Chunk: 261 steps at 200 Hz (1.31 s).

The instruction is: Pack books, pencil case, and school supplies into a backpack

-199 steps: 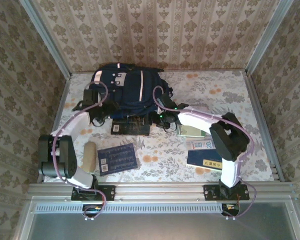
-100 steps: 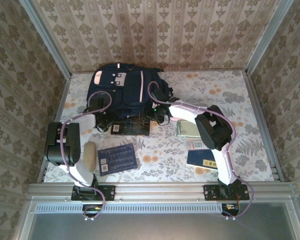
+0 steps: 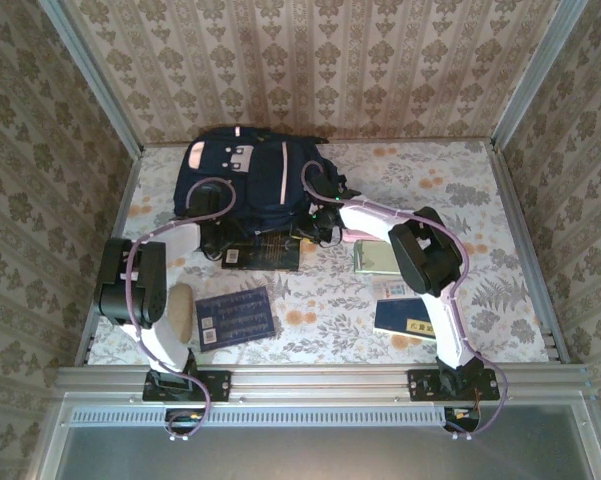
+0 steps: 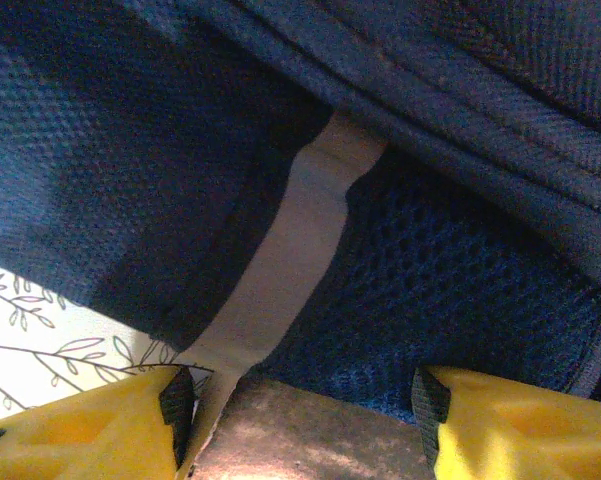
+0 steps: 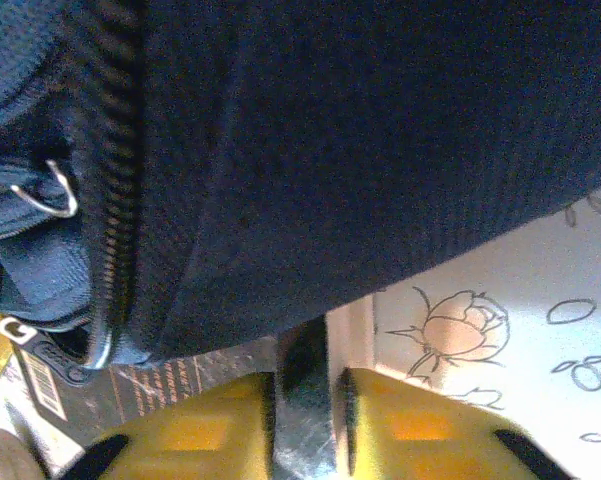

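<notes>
The left tool stands wide open, close against the mesh of the backpack. The right tool is pinched narrow on a thin dark strip at the backpack's near edge. The backpack lies far back on the flowered table, wallpapered walls around, the black book at its near edge between both tools.

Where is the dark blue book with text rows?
In the top view, the dark blue book lies front left, beside the pale pouch, with the black book behind it.
</notes>
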{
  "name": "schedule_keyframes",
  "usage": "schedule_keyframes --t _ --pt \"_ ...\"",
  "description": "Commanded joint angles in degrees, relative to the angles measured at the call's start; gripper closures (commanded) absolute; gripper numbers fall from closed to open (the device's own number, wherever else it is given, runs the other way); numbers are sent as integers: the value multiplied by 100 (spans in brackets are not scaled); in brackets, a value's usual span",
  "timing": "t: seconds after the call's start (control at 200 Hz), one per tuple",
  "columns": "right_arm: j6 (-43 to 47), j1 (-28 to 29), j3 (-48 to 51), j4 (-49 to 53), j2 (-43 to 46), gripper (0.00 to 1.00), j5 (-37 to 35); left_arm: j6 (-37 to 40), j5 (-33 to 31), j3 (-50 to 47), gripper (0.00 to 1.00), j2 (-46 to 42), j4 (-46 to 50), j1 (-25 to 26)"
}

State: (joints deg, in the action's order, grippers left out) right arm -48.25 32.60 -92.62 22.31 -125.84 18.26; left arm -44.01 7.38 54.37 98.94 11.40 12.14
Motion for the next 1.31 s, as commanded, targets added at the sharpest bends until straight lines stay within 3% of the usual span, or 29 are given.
schedule_keyframes --t 0.0,0.225,0.415,0.535,0.625,0.77,0.99,1.3 --pt "-144 178 -28 -375 340 87 505 193 587 144 36 267 -68 340" --pt "-472 207 385 -1076 585 93 742 298 748 186 43 245 -47 549" --pt "-783 195 643 -1664 640 76 1133 367 780 173 43 246 -35 684" --pt "-949 179 668 -1884 467 71 1452 369 813 145 44 275 -60 693" --pt "-861 169 793 -1829 480 77 1254 389 800 118 44 249 -52 693" --pt "-813 56 1185 -1795 583 100 974 453 695 161 42 84 104 688" --pt "-900 -12 1885 -1808 1219 100 912 756 308 451 28 -524 720 675" --pt "-1942 -78 2109 -534 2395 100 652 1684 -128 1146 21 -1487 1613 905"
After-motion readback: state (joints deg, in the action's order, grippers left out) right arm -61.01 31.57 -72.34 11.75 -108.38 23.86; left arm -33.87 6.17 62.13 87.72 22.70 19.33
